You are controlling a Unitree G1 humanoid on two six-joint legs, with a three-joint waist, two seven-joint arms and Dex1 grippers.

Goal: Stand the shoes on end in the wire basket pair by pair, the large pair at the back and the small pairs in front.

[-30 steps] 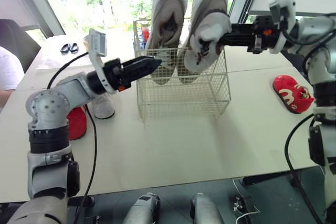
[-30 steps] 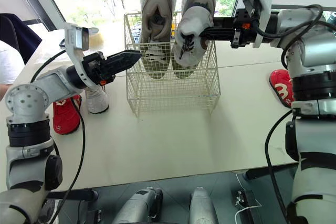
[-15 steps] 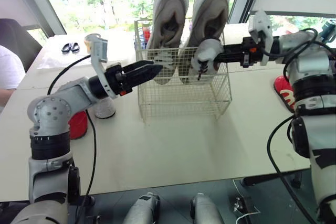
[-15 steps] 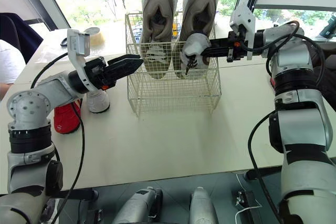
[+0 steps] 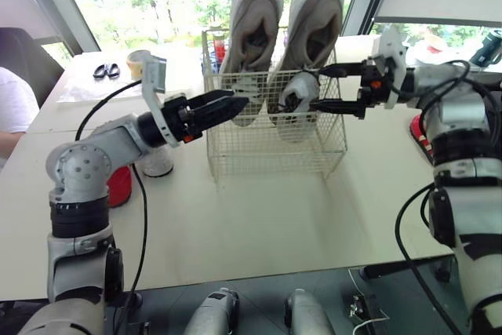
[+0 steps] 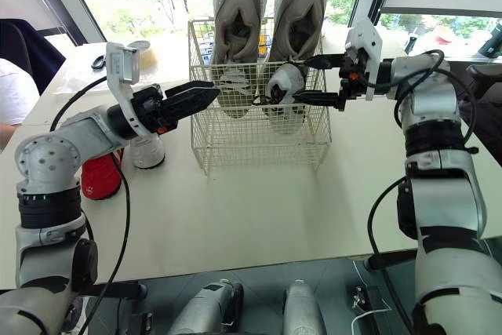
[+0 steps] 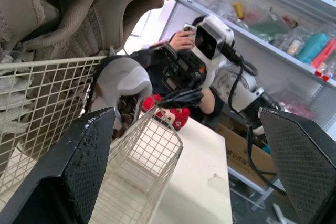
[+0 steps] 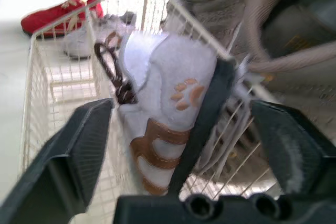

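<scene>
A wire basket stands mid-table. Two large beige shoes stand on end along its back. A small white shoe with brown laces sits upright at the basket's front right, toe up, seen close in the right wrist view. My right gripper reaches in from the right, open, one finger above and one below the shoe. My left gripper is open at the basket's left rim, holding nothing. Another small white shoe and a small red shoe lie left of the basket.
A second red shoe lies on the table right, behind my right arm. Scissors and a tape roll sit at the far left. A person's sleeve is at the left edge. The table's near half is bare.
My right gripper brought the small white shoe down from above the basket to its front right and spread its fingers. My left gripper edged toward the basket rim.
</scene>
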